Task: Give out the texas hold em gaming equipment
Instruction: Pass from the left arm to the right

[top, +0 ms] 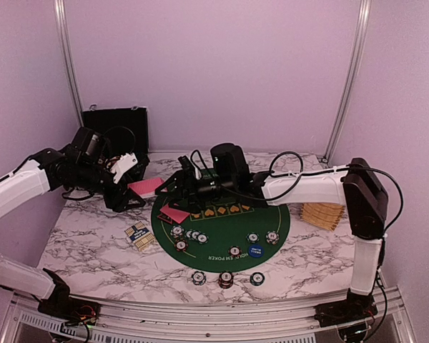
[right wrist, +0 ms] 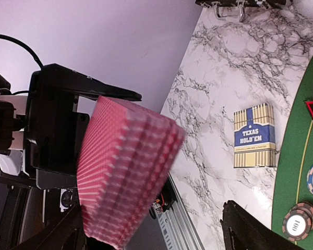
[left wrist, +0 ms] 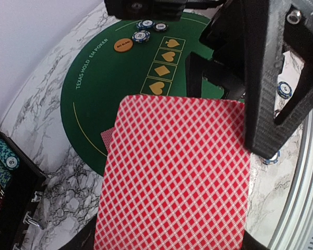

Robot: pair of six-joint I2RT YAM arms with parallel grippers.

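Left gripper (top: 132,194) fingers (left wrist: 266,83) clamped on red-backed deck (left wrist: 172,177), deck held in air above marble (top: 93,250), just beside left edge of green mat (top: 222,232). Right gripper (top: 180,187) fingers spread wide, empty, near deck.

Risk: wide jaws pinch several cards instead of one, or nudge stack. Deck edges look staggered, so cards could slide out.

Likely landing spots: chips (top: 177,231), card box (top: 138,234), red card (top: 175,214) lying on mat. Far back, black case (top: 116,125) looks out of harm's way.

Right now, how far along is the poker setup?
Done: chips and buttons on the green mat, three chips in front of it, one card down. In hand: left hand grips the red-backed deck; right hand open beside it. Left: dealing cards; teal chips in the case.
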